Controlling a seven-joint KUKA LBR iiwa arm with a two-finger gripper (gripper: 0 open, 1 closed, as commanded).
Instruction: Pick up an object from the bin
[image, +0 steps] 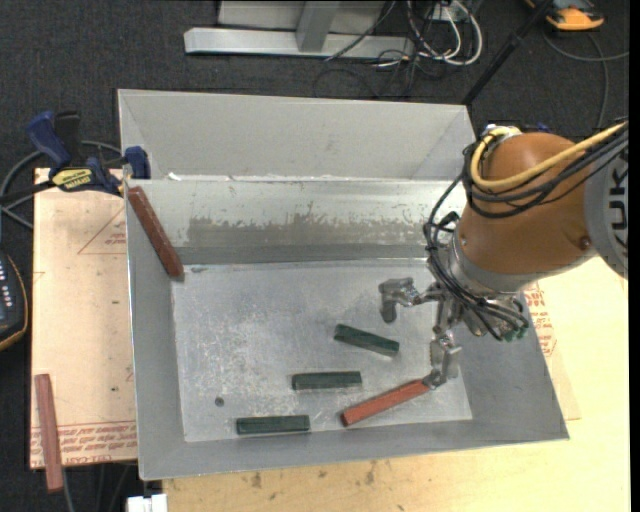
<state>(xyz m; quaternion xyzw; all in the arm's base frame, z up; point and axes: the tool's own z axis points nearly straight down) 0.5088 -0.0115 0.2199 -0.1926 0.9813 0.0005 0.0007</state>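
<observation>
My gripper (414, 332) hangs low over the right part of the bin floor, open, with nothing between its fingers. One fingertip (389, 300) points left, and the other fingertip (438, 368) reaches down to the right end of a red-brown flat bar (385, 402) lying slanted near the front wall. Whether it touches that bar I cannot tell. A dark green bar (366, 341) lies just left of the gripper, slightly tilted.
Two more dark green bars lie toward the front, one in the middle (326, 381) and one at the front left (273, 425). Another red-brown bar (155, 232) leans along the left wall. The arm's orange cover and cables overhang the bin's right side.
</observation>
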